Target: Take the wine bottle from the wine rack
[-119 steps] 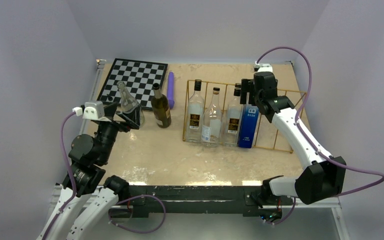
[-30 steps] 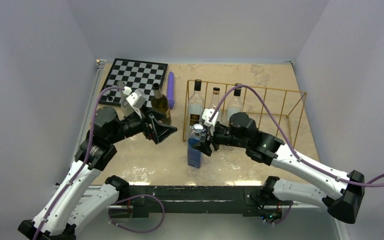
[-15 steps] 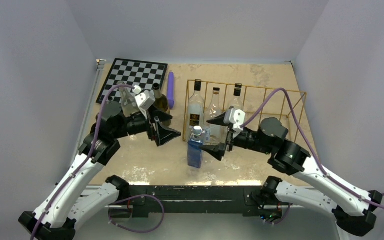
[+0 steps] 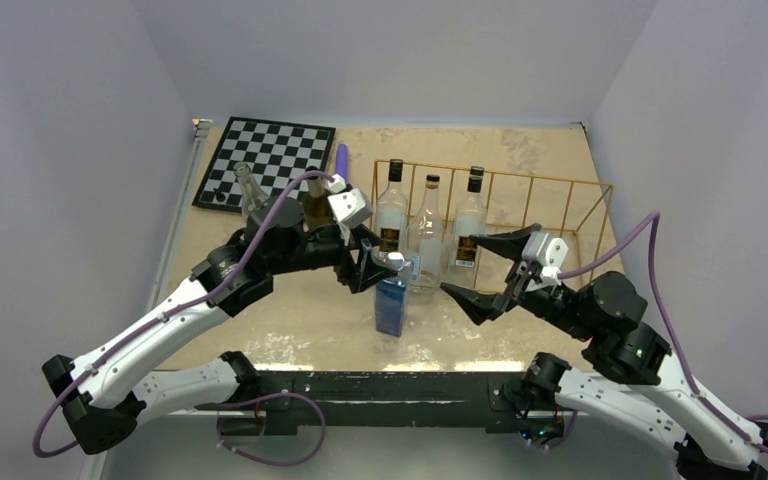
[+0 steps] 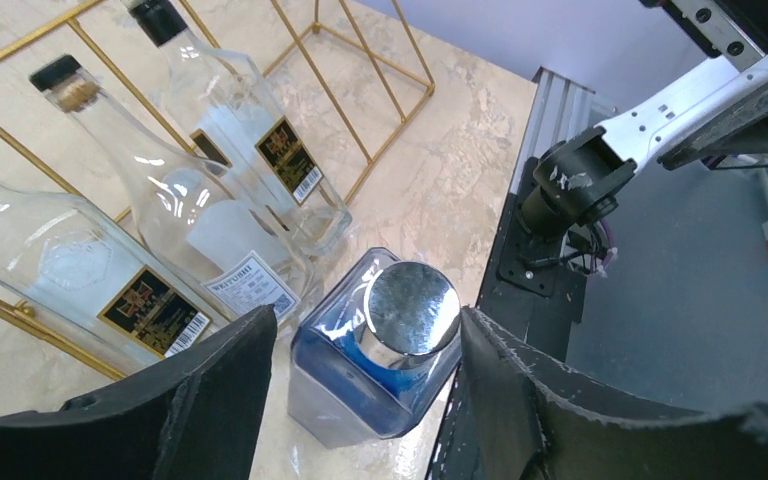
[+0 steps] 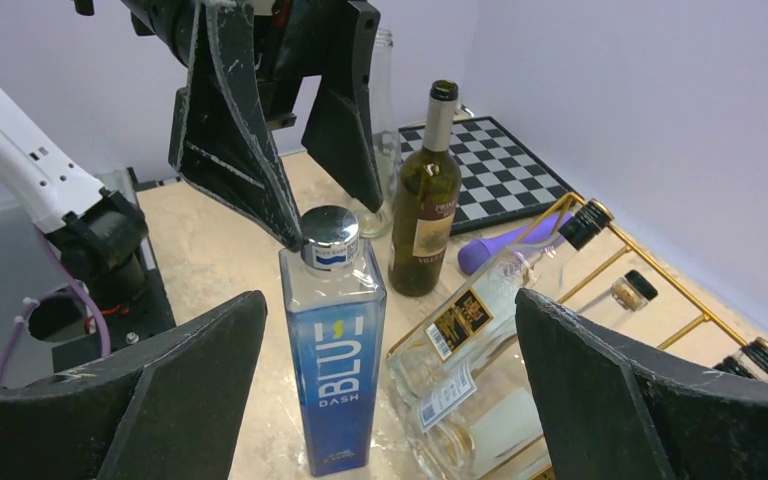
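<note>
Marble worktop (image 4: 300,310): blue bottle (image 4: 391,305) is standing just in front of wine rack (image 4: 540,177), already out. Left pincer (image 5: 365,325) is straddling its cap (image 5: 410,305), wide open, not gripping; right pincer (image 4: 460,265) is hovering open, empty. 3 clear bottles (image 4: 426,235) are sitting racked.

Layout around wine rack (image 4: 535,205)
Three bottles (image 4: 427,235) in its left end; square bottle (image 4: 391,300) just before them; wine bottle (image 6: 425,200), chessboard (image 4: 268,158) left.

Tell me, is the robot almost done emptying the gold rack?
Done: the blue bottle stands on the table, outside the wine rack. In hand: the open left gripper brackets its cap; the right gripper is open, apart. Left: three clear bottles in the rack.
</note>
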### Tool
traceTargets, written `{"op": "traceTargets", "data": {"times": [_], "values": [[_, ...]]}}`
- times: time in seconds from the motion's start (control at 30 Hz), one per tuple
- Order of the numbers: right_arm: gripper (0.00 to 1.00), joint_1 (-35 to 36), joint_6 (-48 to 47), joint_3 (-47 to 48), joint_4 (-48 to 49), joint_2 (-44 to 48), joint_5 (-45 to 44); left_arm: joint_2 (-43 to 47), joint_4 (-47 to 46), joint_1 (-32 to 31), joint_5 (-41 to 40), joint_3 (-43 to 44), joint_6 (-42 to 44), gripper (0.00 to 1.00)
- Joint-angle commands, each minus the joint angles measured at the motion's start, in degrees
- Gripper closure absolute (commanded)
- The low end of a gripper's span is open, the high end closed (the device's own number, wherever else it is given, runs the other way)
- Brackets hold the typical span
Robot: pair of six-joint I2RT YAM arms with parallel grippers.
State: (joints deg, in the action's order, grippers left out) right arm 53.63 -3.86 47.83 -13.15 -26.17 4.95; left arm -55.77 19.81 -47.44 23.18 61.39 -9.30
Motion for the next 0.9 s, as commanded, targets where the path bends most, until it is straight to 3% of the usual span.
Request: {"op": "traceTargets", "data": {"times": [0.0,0.43,0.73,0.87], "values": [[0.01,0.1,0.3,-0.4,-0.9,1.0,-2.3,-1.9,-1.4,-2.1,-3.2,2.8,0.9,0.30],[0.01,0.1,-0.6,-1.1,-1.3,1.9,-7.2,-3.8,-6.0,-5.8,-5.9,-0.4,0.5,0.40],[0.01,0.1,-0.4,-2.5,-0.3,2.4,-9.5,-1.1,-2.9,-6.3,-10.2,-0.9,-1.8,0.97],[0.01,0.1,-0.7,-3.0,-0.1,3.1,-10.6,6.1,1.0,-6.3,-20.6,-2.3,-2.9,1.00]]}}
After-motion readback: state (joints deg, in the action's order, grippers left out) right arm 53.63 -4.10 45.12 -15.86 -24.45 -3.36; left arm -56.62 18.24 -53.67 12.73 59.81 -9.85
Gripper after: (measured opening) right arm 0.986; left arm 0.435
